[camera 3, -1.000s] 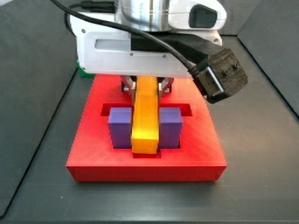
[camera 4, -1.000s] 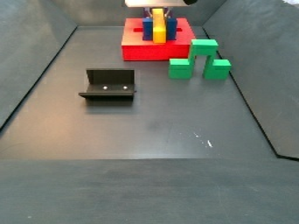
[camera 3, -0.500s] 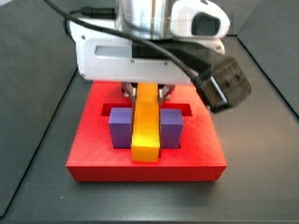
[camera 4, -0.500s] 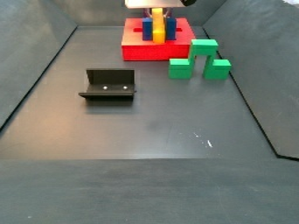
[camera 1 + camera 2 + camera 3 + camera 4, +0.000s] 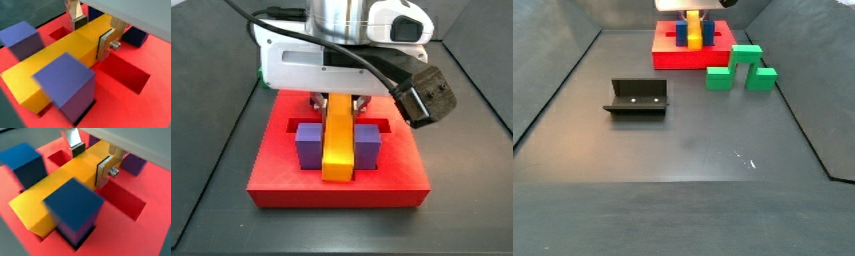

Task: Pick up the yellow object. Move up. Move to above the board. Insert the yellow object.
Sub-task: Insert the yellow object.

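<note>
Wrist views show the gripper (image 5: 93,34) over the board (image 5: 143,62), fingers (image 5: 105,45) clamped on the yellow object (image 5: 60,57) near its middle. Bar lies between two purple blocks (image 5: 309,145), over its slot. Looks rigid, smooth, probably light; an end grip would let it tilt, this mid-length hold is steadier.
</note>
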{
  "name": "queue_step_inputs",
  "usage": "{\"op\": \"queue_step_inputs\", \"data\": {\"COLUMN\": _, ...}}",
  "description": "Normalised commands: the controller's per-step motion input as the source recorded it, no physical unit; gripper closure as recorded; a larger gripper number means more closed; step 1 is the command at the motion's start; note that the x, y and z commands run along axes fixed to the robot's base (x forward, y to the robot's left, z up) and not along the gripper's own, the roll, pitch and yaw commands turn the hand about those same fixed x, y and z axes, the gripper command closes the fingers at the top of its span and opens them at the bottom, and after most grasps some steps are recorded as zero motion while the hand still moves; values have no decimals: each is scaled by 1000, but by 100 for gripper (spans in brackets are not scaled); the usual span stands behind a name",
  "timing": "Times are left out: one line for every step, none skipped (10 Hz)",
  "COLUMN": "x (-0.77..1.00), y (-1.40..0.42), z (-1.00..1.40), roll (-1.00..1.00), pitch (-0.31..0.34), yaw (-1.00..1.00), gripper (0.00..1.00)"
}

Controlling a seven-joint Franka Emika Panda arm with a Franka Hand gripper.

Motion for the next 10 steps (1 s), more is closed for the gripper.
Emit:
{"op": "queue_step_inputs", "data": {"x": 17, "y": 183, "z": -66, "roll": 0, "pitch": 100, "yaw": -23, "gripper": 100}}
{"op": "queue_step_inputs", "data": {"x": 0, "y": 26, "z": -149, "roll": 56, "pitch": 70, "yaw": 0, "gripper": 100}}
{"op": "queue_step_inputs", "data": {"x": -20, "y": -3, "z": -237, "roll": 76, "pitch": 50, "yaw": -111, "gripper": 100}}
{"op": "queue_step_inputs", "data": {"x": -49, "y": -43, "z": -351, "roll": 124, "pitch": 66, "yaw": -129, "gripper": 100}}
{"op": "queue_step_inputs", "data": {"x": -100, "y": -123, "z": -351, "roll": 256, "pitch": 99, "yaw": -57, "gripper": 100}}
{"op": "queue_step_inputs", "data": {"x": -103, "y": -143, "z": -306, "roll": 391, "pitch": 139, "yaw": 0, "gripper": 100}}
{"op": "queue_step_inputs", "data": {"x": -63, "y": -163, "z": -254, "roll": 439, "pitch": 146, "yaw": 0, "gripper": 100}}
{"op": "queue_step_inputs", "data": {"x": 0, "y": -151, "z": -271, "roll": 431, "pitch": 144, "yaw": 14, "gripper": 100}}
{"op": "queue_step_inputs", "data": {"x": 0, "y": -114, "z": -223, "roll": 387, "pitch": 140, "yaw": 0, "gripper": 100}}
{"op": "queue_step_inputs", "data": {"x": 0, "y": -14, "z": -231, "roll": 184, "pitch": 60, "yaw": 46, "gripper": 100}}
